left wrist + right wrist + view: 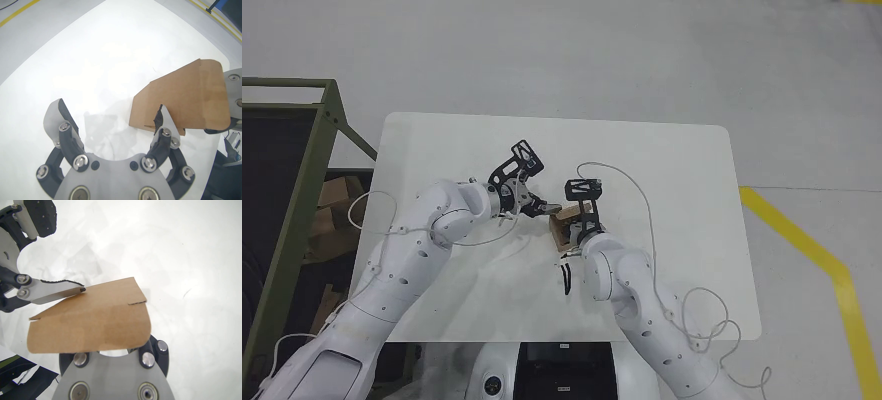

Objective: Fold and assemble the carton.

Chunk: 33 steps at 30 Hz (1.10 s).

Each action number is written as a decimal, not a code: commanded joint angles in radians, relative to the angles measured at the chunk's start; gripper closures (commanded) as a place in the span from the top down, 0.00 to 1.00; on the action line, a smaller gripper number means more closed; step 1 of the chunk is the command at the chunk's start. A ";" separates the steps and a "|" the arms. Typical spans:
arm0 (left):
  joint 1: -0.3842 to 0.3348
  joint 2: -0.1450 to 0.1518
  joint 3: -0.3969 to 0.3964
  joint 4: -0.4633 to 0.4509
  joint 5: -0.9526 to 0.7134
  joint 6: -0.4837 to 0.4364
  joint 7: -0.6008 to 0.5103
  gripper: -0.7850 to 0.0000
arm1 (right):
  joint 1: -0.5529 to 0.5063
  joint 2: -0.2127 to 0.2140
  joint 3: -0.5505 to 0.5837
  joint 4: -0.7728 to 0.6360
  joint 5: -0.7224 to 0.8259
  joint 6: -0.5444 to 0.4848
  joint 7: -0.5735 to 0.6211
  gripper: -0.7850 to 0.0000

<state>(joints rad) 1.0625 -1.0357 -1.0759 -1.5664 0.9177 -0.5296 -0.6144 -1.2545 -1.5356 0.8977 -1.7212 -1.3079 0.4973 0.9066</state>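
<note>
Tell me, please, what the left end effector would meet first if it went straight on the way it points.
Likely the carton: one finger of the left end effector sits at its edge, while the other faces bare table.

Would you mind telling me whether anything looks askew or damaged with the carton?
Nothing looks damaged. The carton is folded into a box and tilted, one end raised at the right gripper, the other low near the table. The left gripper is open, one of its fingers touching the carton's edge.

Carton (90, 321) seemingly masks the right pincer (574, 222) (underside unseen).
</note>
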 commanded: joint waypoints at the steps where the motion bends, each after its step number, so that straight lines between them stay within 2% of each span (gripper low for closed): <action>1: 0.006 0.002 -0.002 -0.007 0.007 -0.019 0.003 1.00 | -0.008 0.000 0.006 -0.007 0.002 -0.001 -0.002 0.18; 19: 0.019 0.001 0.018 -0.048 0.047 -0.037 0.002 1.00 | -0.178 0.028 0.156 -0.184 0.068 -0.067 -0.007 0.22; 28: 0.007 -0.004 0.034 -0.043 0.052 -0.035 -0.008 1.00 | -0.320 0.051 0.310 -0.269 0.219 -0.145 -0.043 0.19; 33: -0.003 -0.007 0.044 -0.039 0.051 -0.036 -0.012 1.00 | -0.345 0.059 0.344 -0.234 0.274 -0.191 -0.044 0.19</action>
<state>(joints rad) 1.0614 -1.0422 -1.0336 -1.6057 0.9689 -0.5655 -0.6261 -1.6008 -1.4771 1.2436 -1.9657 -1.0366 0.3081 0.8612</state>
